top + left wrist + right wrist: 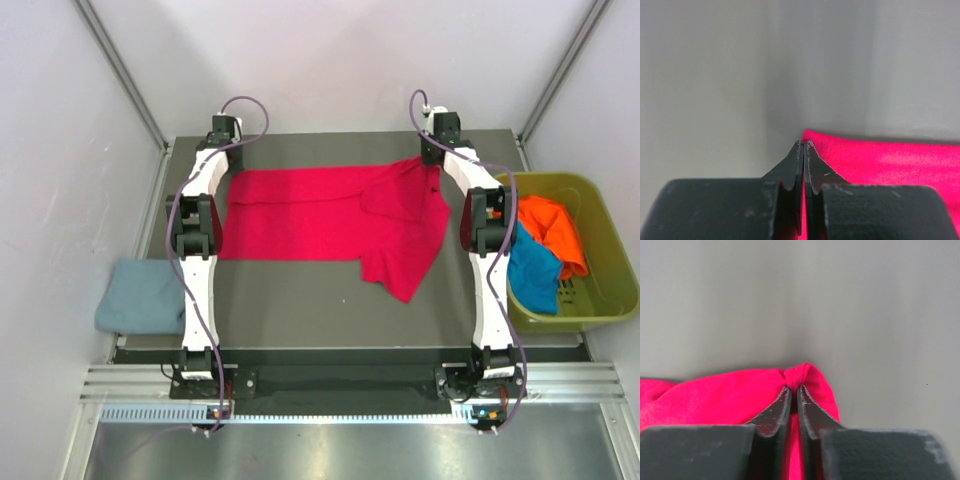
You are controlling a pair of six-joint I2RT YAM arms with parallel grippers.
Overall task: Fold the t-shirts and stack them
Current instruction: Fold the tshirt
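The crimson red t-shirt is stretched across the far half of the dark table, with one part drooping toward the front at the right. My left gripper is shut on its far left corner. My right gripper is shut on its far right corner, and the cloth bunches at the fingertips. A folded grey-blue t-shirt lies on the table's front left corner. The orange t-shirt and the turquoise t-shirt lie crumpled in the bin.
An olive-green plastic bin stands on the table's right side beside my right arm. White enclosure walls stand close behind and on both sides. The dark table shows in front of the red shirt.
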